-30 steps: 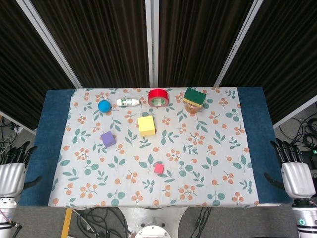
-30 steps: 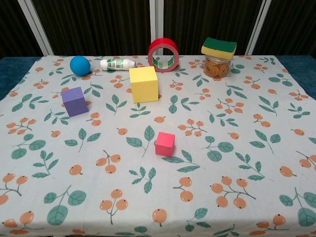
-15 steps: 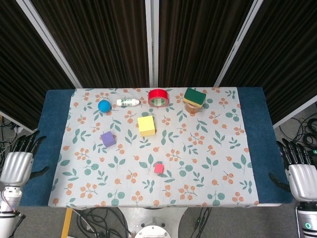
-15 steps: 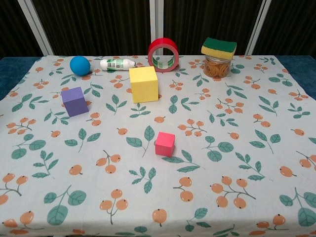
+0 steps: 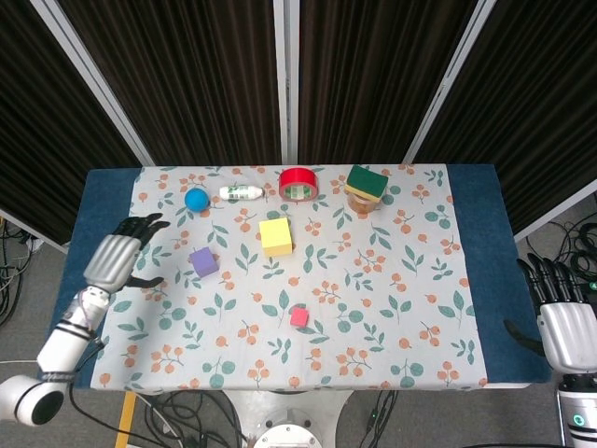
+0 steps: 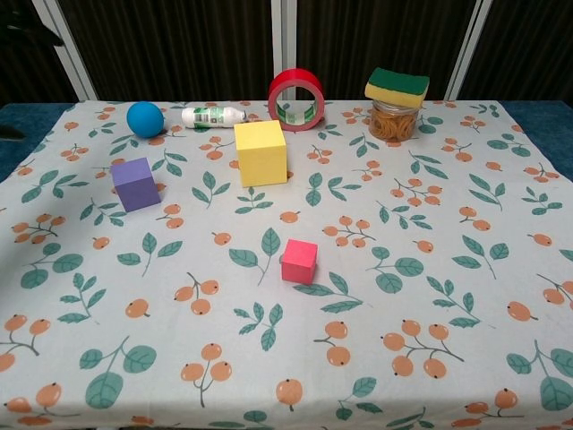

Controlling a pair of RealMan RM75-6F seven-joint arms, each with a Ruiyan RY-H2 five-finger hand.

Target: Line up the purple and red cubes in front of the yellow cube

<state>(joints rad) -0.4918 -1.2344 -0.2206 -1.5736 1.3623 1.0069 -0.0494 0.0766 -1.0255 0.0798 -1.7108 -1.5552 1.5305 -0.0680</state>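
Over the table's left edge your left hand hovers with fingers spread and nothing in them, and the purple cube lies just to its right, toward the table's middle — that is the line your reach turns on. Your right hand waits off the far right edge, fingers apart and empty, well away from both cubes, so the left is plainly nearer. The red cube sits apart, nearer you than the yellow cube and slightly right of it. Cubes have no long axis to favour. Count them — one purple, one red, one yellow.
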